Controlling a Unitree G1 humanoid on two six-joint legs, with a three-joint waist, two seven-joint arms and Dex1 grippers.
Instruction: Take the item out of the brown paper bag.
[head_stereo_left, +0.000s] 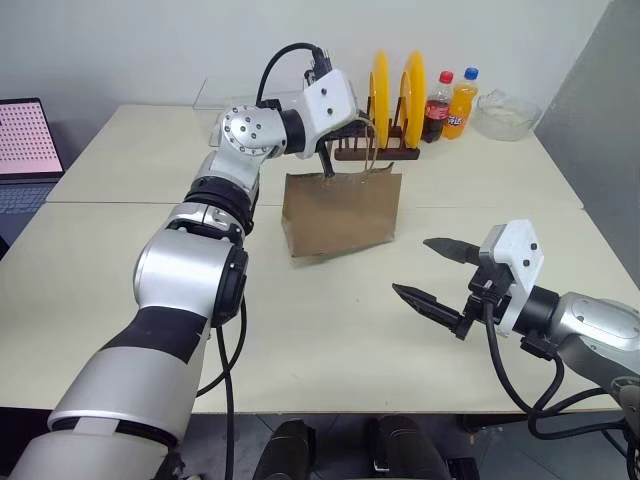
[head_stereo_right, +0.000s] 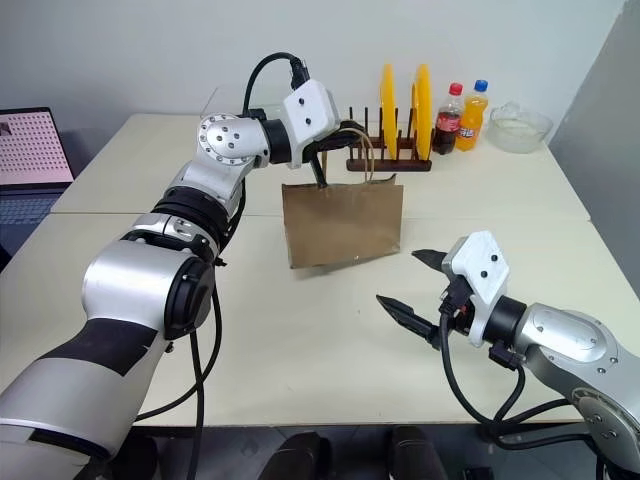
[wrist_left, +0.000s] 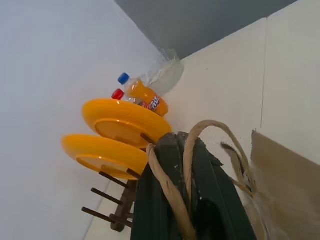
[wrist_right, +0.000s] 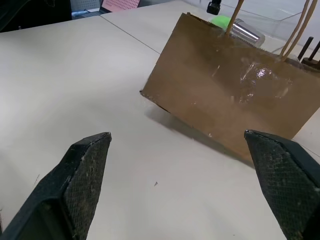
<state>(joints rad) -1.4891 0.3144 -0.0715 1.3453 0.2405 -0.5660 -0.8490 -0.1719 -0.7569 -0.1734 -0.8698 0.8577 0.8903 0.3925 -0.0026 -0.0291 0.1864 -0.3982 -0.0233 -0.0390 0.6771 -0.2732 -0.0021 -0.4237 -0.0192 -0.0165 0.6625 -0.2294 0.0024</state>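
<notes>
While the left claw (head_stereo_left: 328, 165) pinches a thin tan handle (wrist_left: 170, 190) of the brown paper bag (head_stereo_left: 340, 212), light, creased and easily tipped mid-table, the item inside stays hidden; judged small and smooth, best grasped around its body. The right claw (head_stereo_left: 440, 275) waits spread wide over bare table (head_stereo_left: 330, 330)

The brown paper bag (head_stereo_left: 341, 213) stands upright at the middle of the bench (head_stereo_left: 120, 260). At its 12 o'clock a dish rack (head_stereo_left: 377, 152) holds two plates (head_stereo_left: 412, 86) on edge. At the rack's 3 o'clock stand a cola bottle (head_stereo_left: 436, 107) and an orange soda bottle (head_stereo_left: 461, 104), touching; further toward 3 sits a bowl (head_stereo_left: 505, 113). A laptop (head_stereo_left: 26, 150) lies off the bench's edge at the bag's 9 o'clock
</notes>
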